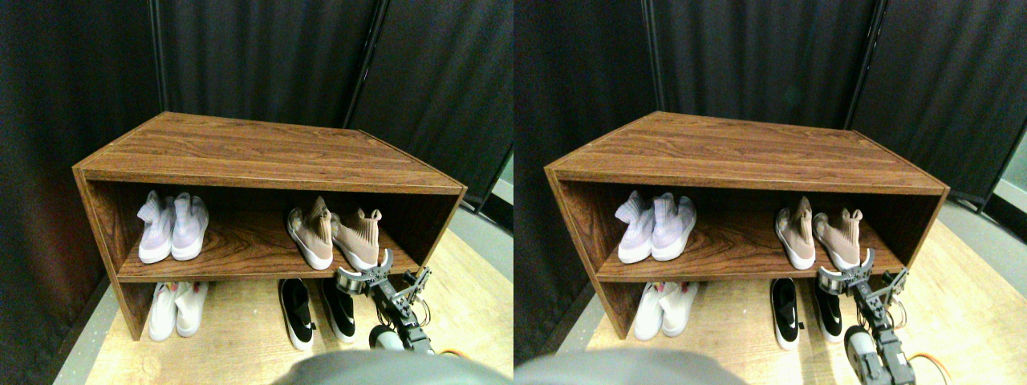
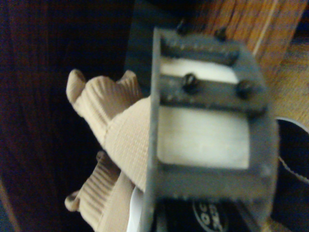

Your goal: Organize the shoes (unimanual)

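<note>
1. Where the wooden shoe rack [image 1: 265, 152] stands, its shelf holds a lavender pair [image 1: 172, 228] and a beige pair [image 1: 335, 237].
2. Floor beneath: white pair [image 1: 176, 309], black pair [image 1: 317, 311].
3. Right claw [image 1: 371, 271] sits at the shelf's front edge by the right beige shoe; whether it is wide or narrow, I cannot tell.

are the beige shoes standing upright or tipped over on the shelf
Both upright: the beige shoes rest on their white soles on the shelf, sock collars pointing up.

Before me stands a dark wood-grain two-tier rack [image 1: 265, 152] on a light wooden floor [image 1: 241, 337], with black curtains [image 1: 265, 56] behind.
</note>
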### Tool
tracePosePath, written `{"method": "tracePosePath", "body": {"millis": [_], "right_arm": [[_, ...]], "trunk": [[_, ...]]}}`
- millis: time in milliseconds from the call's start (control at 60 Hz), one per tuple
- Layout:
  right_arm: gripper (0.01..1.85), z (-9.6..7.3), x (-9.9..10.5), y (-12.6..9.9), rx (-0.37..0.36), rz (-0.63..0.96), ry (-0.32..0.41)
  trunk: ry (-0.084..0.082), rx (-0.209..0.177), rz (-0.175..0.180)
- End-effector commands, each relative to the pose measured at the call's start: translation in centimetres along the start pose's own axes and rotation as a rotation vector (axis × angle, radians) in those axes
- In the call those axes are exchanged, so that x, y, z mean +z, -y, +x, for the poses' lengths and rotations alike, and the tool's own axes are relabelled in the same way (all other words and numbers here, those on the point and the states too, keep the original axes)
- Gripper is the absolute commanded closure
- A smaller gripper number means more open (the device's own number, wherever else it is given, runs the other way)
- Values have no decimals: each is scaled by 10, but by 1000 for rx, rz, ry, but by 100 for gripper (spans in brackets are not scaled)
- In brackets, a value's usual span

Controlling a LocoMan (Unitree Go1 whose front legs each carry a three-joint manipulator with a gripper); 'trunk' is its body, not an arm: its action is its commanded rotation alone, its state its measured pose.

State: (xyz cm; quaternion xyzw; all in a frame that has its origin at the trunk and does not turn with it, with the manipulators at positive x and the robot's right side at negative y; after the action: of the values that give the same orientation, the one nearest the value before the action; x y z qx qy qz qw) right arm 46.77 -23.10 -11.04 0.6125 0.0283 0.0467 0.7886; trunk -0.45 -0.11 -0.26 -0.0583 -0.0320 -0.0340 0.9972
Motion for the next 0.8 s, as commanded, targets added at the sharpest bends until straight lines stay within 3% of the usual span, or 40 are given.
{"method": "tracePosePath", "body": {"millis": [17,117,167,367,483,517,567,667,800], "right_arm": [[55,-12,3,-11,65,-16,-13],[54,-29,3,-21,72,-5,-18],[52,-40,5,-27,97,3,-57],[58,-60,15,-38,156,-44,-67],[103,-66,25,-44,189,-54,-30],[141,-65,30,-46,205,-77,-3],[180,-66,38,-50,212,-173,70],[180,-65,52,-56,242,-331,112],[180,-54,71,-57,263,-306,139]], "trunk": [[-24,14,-3],[-27,8,3],[-28,5,5],[-27,-2,13],[-28,-2,14],[-27,-1,14],[-27,-1,14],[-27,1,11],[-28,-1,10]]}}
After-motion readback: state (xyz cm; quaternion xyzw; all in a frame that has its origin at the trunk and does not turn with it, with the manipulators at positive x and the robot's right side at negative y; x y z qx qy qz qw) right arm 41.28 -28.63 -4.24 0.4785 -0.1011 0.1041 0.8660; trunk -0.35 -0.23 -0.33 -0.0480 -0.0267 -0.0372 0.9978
